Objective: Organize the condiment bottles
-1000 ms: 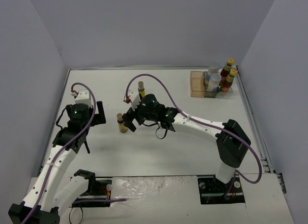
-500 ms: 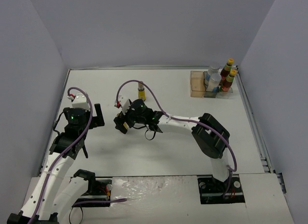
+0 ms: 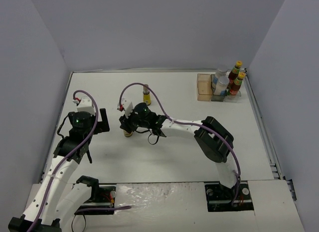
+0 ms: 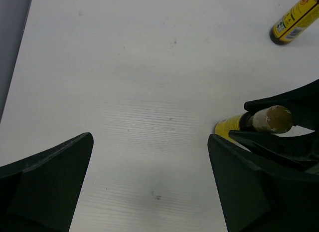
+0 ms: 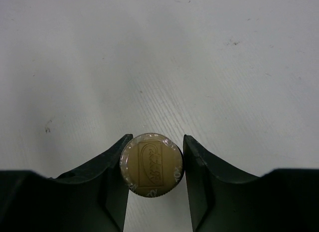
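Grip status: right gripper (image 5: 152, 158) is closed on the tan cap (image 5: 152, 166) of a tiny yellow-labelled bottle (image 4: 229, 127), which stands on the table (image 3: 174, 157) left of centre; left gripper (image 4: 149, 184) is fully open, holds nothing, and hangs near that bottle on its left side.

Hazard 1, slip: the pads bear on the round cap only (the body below is not clamped); contact is narrow, so a fast lift or swing can let the bottle rotate between the pads or drop out.

Hazard 2, collision in transit: the second tiny bottle (image 3: 146, 97) stands near the held one, toward the far edge; a low sweep toward the compartment tray (image 3: 204, 90) at the far right corner can knock it over.

Hazard 3, crowded destination: two dark red bottles (image 3: 235, 72) and two shakers (image 3: 220, 81) already stand together at the tray's right end; a tilted or off-centre lowering can topple them or catch the tray wall.

Hazard 4, arm contact: the open left fingers sit close to the right gripper; a move of either arm toward the other risks a clash.
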### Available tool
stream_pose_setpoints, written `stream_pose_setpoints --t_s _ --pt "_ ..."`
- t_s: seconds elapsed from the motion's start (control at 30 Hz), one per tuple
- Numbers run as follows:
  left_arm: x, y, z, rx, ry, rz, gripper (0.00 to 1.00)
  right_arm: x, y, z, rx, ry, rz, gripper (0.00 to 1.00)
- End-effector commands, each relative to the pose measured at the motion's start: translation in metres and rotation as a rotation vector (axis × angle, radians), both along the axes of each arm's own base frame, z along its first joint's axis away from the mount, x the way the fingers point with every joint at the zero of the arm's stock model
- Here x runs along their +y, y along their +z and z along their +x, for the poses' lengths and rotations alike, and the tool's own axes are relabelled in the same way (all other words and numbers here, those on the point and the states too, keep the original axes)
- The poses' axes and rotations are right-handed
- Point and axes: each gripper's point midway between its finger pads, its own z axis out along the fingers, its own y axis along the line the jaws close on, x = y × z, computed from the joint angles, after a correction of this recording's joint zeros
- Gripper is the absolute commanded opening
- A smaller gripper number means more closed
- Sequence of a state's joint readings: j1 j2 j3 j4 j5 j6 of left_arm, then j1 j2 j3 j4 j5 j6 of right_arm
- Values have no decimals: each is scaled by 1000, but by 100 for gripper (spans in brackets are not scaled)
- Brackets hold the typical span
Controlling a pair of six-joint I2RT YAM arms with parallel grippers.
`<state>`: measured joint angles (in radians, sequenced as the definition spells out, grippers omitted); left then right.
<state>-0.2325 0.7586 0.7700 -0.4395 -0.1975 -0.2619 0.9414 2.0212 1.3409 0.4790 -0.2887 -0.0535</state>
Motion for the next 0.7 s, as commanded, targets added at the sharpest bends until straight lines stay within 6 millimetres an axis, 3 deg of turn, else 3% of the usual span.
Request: stream_pose_setpoints --t_s 0.0,0.1,0.3,0.37,0.63,0.67 --pt "-7 25 13 -92 -23 -25 97 -16 55 19 -94 -60 99 11" --pt "-10 24 14 -92 -38 -33 97 -38 65 26 -101 -98 90 0" --pt "-16 23 19 -86 -58 -47 97 -121 110 65 -128 -282 85 0" --pt "-16 23 20 -87 -60 -48 97 -149 133 78 -162 -348 93 0" --pt "-14 23 22 -87 -57 -31 97 -305 185 171 -249 -780 64 0" --pt "-14 23 22 -87 -58 -30 97 -313 184 177 -248 -804 61 0"
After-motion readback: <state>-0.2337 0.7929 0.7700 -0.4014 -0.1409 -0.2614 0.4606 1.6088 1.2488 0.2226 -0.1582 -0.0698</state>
